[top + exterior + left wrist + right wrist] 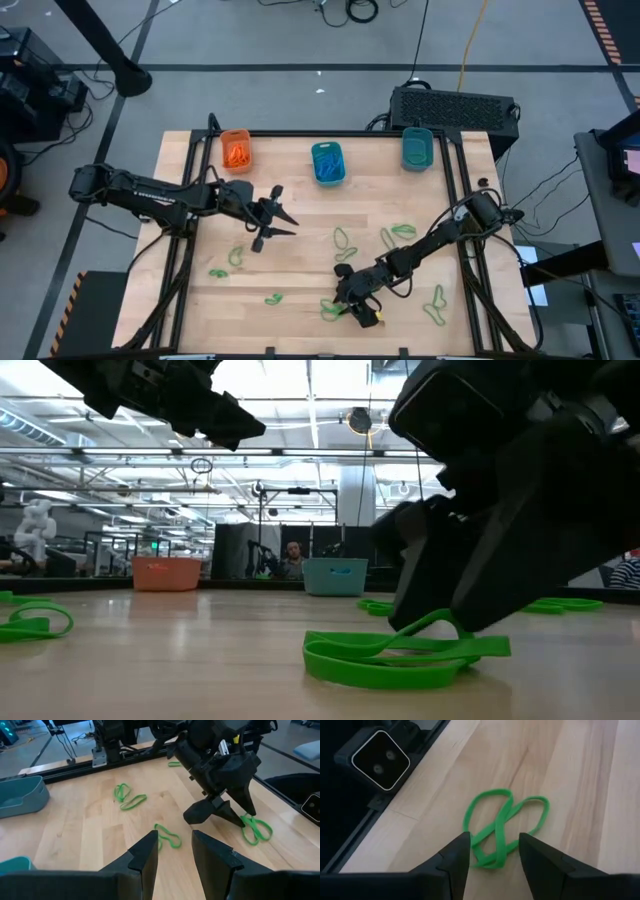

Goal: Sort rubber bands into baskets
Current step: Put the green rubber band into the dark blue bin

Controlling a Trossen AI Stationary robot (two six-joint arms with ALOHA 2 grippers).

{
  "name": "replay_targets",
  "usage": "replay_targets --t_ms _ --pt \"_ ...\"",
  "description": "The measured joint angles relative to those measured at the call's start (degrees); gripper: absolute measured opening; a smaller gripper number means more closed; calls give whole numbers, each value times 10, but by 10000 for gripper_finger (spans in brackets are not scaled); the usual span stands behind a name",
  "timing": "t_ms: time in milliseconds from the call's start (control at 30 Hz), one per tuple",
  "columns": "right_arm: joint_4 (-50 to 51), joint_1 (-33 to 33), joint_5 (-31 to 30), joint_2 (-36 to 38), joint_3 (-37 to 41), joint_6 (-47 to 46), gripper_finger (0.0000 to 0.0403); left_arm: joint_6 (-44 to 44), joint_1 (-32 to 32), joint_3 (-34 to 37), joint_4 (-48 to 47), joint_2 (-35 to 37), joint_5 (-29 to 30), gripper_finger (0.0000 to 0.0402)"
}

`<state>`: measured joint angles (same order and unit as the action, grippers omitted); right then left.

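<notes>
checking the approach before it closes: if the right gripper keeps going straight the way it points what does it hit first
Probably the green rubber band lying just ahead of the open right gripper, then the wooden table beneath.

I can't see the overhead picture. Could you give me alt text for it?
Seen from above, the right tool reaches down to a green band near the wooden table's front edge, fingers open. The left tool hangs open mid-table. More green bands lie scattered; three baskets line the far edge.

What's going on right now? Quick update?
Right gripper open, low over green bands at table's front edge. Left gripper open, empty, raised mid-table. Nothing in the way.
</notes>
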<state>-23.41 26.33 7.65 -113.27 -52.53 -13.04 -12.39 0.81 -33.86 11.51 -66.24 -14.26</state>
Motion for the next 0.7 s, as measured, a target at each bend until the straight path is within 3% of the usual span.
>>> replay_targets --t_ms 167,433,700 --pt "0 0 0 0 0 0 128 0 0 0 0 0 0 128" --pt "2 0 2 5 0 0 11 0 0 0 0 0 0 128" --pt "2 -5 2 64 0 -43 3 0 0 0 0 0 1 128"
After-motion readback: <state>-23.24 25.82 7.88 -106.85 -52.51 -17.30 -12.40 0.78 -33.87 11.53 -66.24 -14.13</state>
